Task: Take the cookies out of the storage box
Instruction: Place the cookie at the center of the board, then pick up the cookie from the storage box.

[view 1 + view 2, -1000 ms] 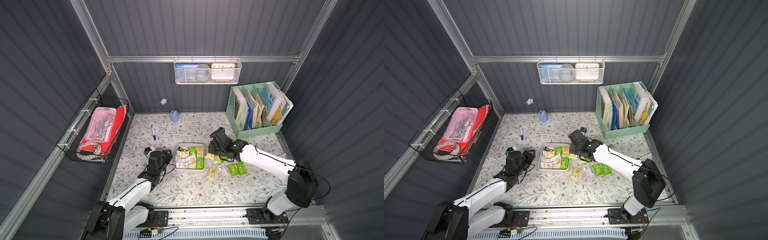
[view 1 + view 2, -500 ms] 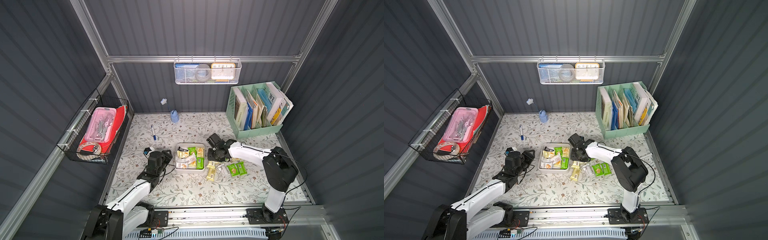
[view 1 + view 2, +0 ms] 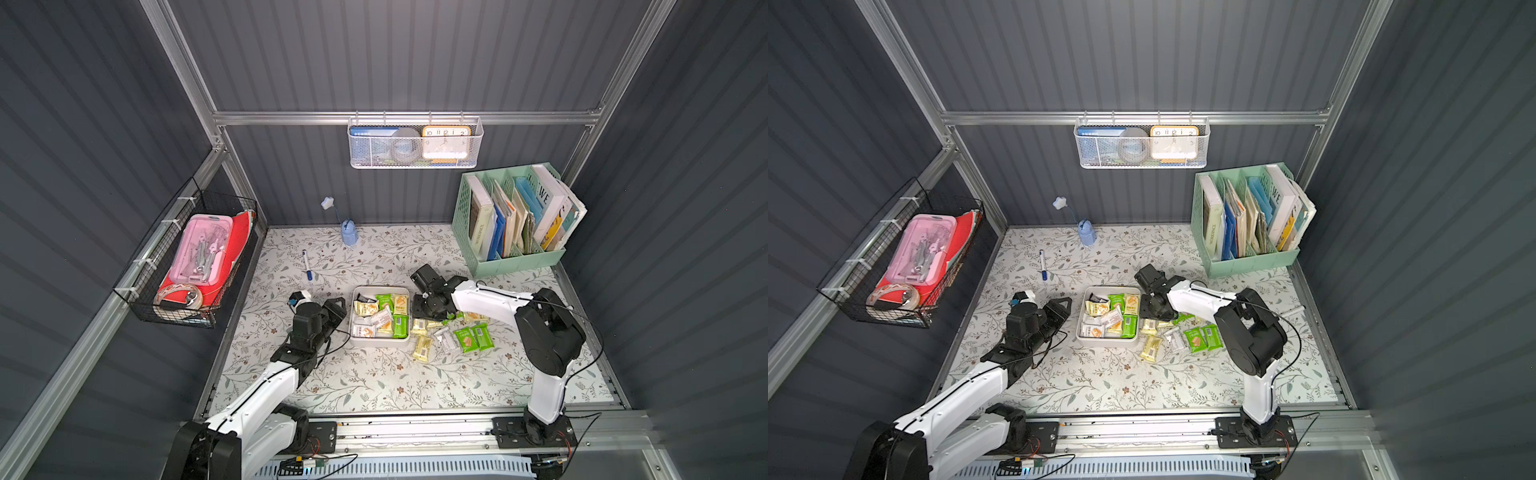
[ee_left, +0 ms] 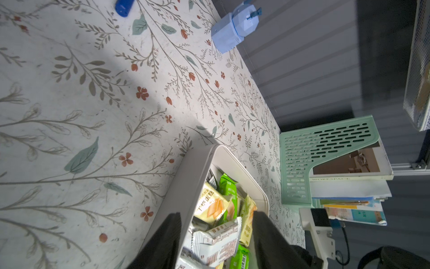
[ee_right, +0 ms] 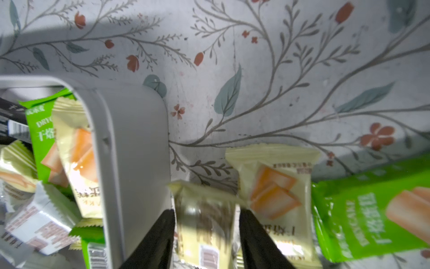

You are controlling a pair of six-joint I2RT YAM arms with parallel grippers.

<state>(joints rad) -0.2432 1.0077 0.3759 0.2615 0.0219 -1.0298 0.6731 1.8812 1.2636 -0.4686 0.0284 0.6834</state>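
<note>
The storage box [image 3: 380,288] [image 3: 1108,287] is a low white tray in the middle of the floral table, and several cookies [image 3: 384,316] lie in it. More cookies [image 3: 453,334] lie on the table right of it. My left gripper [image 3: 337,305] [image 4: 216,213] is open at the box's left wall [image 4: 193,177], one finger outside and one over the packets. My right gripper [image 3: 428,309] [image 5: 206,213] points down just outside the box's right wall [image 5: 135,139]. It is open, with a blurred pale yellow packet [image 5: 204,219] loose between its fingers.
A mint-green file holder [image 3: 515,224] with books stands at the back right. A blue pen [image 3: 306,266] and a small blue lamp [image 3: 349,232] lie behind the box. A black wire basket [image 3: 195,257] hangs on the left wall, a white mesh basket [image 3: 415,143] on the back wall.
My right gripper came down beside the box's right wall and its jaws widened, loosening the yellow packet. The left jaws opened a little; that arm shifted slightly.
</note>
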